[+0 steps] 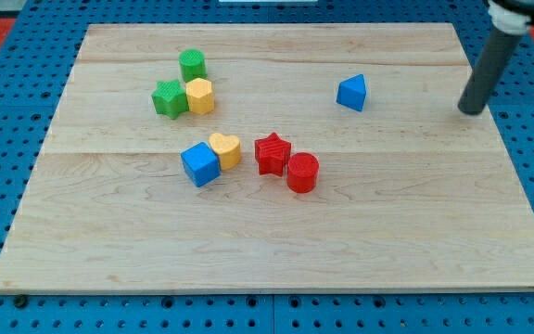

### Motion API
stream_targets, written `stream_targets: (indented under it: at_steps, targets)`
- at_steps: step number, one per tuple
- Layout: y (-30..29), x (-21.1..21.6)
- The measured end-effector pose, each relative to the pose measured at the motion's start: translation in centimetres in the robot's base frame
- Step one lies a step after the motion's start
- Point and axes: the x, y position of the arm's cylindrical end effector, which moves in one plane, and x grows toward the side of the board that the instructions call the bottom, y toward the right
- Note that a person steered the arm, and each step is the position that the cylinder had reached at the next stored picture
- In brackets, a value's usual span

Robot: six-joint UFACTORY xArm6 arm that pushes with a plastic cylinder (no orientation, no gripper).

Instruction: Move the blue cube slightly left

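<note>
1. The blue cube sits on the board, left of centre. It is turned so that one corner points toward the view's bottom. As a cube it has no long axis I can make out.
2. Its right side touches the yellow heart, which lies just up and to the view's right of it.
3. Right of the heart, with a small gap between, is the red star. The red cylinder touches the star on its lower right.
4. Toward the view's top left three blocks cluster together: a green cylinder at the top, a green star below left, a yellow hexagon below right.
5. A blue wedge-like block stands alone at upper right.
6. My tip is down at the board's right side, near the edge. It is well apart from the cube, touches no block, and carries nothing. The blue wedge is the nearest piece, to its left.
7. I can read no writing, brand or label anywhere.
</note>
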Motion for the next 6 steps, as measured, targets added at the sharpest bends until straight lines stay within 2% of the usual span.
stream_targets:
  at_steps: [2, 3, 4, 6]
  targets:
    - [-12.3, 8.0]
    - [-13.3, 13.1]
    - [-22.8, 14.5]
    - [-33.5, 6.3]
